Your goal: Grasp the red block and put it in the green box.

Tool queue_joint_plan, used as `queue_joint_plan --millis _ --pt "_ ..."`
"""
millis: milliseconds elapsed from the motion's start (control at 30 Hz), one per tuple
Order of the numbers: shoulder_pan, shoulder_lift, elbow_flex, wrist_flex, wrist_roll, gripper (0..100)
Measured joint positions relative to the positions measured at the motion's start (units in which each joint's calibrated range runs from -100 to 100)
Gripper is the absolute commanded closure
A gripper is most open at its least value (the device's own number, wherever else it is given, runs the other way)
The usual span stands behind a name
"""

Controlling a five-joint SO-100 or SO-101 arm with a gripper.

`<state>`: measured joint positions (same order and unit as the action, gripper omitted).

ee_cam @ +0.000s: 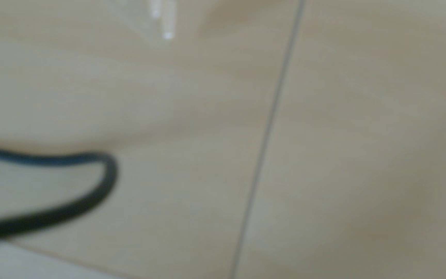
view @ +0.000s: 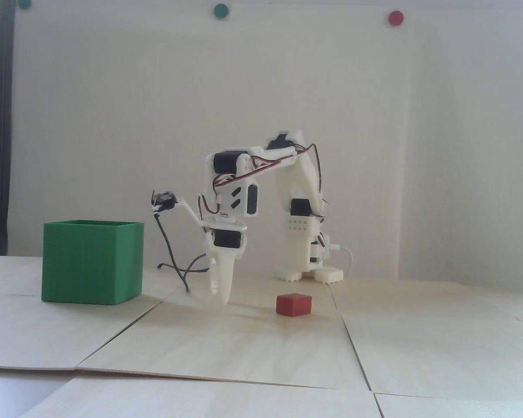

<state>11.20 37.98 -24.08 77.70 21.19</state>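
In the fixed view the small red block (view: 293,304) lies on the pale wooden table, in front of the arm's base. The green box (view: 91,261) stands at the left with its top open. My white gripper (view: 221,299) points straight down between the two, with its tips just above the table, about a block's width left of the red block. Its fingers lie together with nothing between them. The wrist view is blurred. It shows only the pale fingertips (ee_cam: 167,26) at the top edge over bare wood, with neither block nor box.
A black cable (view: 174,265) hangs from the wrist camera and loops on the table between box and gripper; it shows as a black cable (ee_cam: 104,174) in the wrist view. Seams (ee_cam: 270,120) run between the table's wooden panels. Coloured dots (view: 395,17) sit on the back wall.
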Motion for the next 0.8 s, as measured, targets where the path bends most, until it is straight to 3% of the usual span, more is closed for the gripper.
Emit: queue_joint_plan --millis 467,800 --pt "-12.61 0.0 0.0 0.0 0.05 59" --pt "-16.58 0.0 0.0 0.0 0.05 59"
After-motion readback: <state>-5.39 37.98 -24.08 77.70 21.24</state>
